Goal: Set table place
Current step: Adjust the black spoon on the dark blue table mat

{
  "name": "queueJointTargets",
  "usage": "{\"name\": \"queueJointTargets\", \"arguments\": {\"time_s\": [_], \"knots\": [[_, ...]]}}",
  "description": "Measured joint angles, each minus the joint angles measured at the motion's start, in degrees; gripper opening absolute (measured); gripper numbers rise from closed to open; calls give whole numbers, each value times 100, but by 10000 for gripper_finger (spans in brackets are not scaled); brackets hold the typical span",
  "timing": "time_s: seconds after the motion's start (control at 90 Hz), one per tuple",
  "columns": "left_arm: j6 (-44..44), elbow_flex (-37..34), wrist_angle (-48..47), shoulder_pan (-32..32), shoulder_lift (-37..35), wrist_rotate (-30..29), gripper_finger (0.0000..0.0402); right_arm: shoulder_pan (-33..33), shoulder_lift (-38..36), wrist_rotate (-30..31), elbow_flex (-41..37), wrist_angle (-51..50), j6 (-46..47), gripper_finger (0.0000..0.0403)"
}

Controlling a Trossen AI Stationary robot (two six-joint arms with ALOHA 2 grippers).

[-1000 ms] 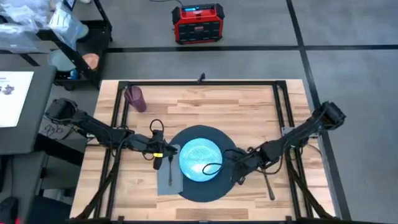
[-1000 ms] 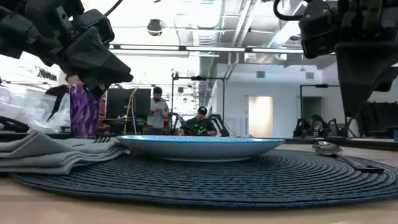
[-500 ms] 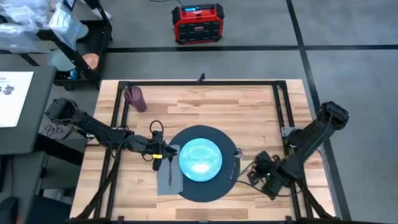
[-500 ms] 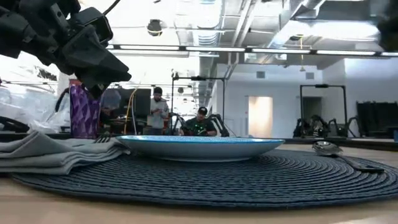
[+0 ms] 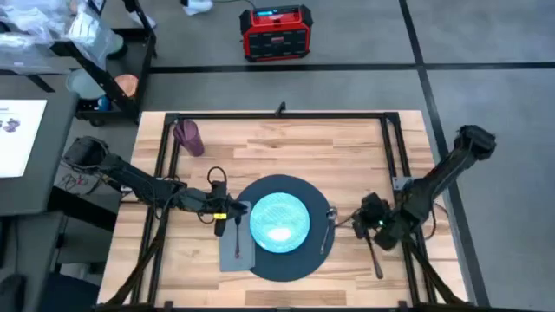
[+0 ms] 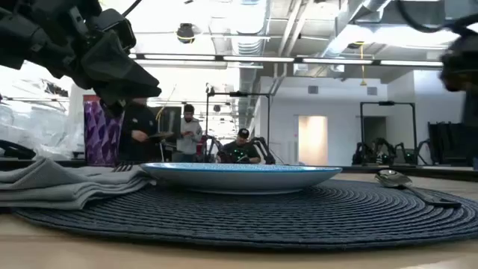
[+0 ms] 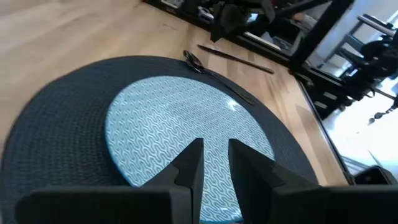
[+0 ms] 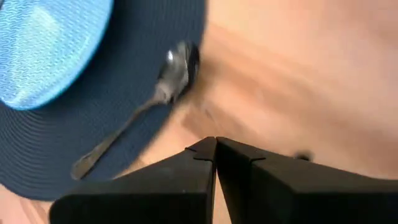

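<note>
My right pincer (image 5: 371,227) hangs over bare wood on the worktop (image 5: 295,143), just off the mat's (image 5: 286,260) right edge, fingers pressed tight together on nothing. My left pincer (image 5: 227,214) hovers at the plate's (image 5: 279,220) left rim, above the napkin (image 5: 236,247), fingers nearly closed with a thin gap and nothing between them.

The mat lies front and centre, plate in the middle. The spoon (image 5: 328,227) rests on the mat's right side, bowl near the rim. A dark utensil (image 5: 375,256) lies on the wood just beside my right pincer.

Risks now, as I judge them: the right pincer sits between spoon and that utensil, so a careless swing could knock the spoon off its line or skid the utensil along the wood. If I go for the utensil, it lies flat and thin, and closed fingers would only push it. On the left, dropping lower could snag the napkin and drag the fork (image 5: 238,236).

The right wrist view shows the spoon's (image 8: 149,102) angle across the mat's weave close up, which the high view barely gives. The low view shows the purple cup (image 6: 100,133) standing upright and people beyond.
</note>
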Motion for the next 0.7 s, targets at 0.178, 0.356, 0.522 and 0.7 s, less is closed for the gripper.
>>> {"name": "queueJointTargets", "arguments": {"time_s": [0.178, 0.356, 0.522, 0.7], "knots": [[5, 0, 2, 0, 0, -101, 56, -924, -175, -730, 0, 393, -1521, 0], [13, 0, 4, 0, 0, -166, 56, -1521, 112, -1171, 0, 1000, -2400, 0], [13, 0, 0, 0, 0, -166, 56, -1834, 490, -1353, 2, 1034, -2474, 0], [17, 0, -4, 0, 0, -164, 56, -2054, 810, -1507, 2, 1299, -2672, 0]]}}
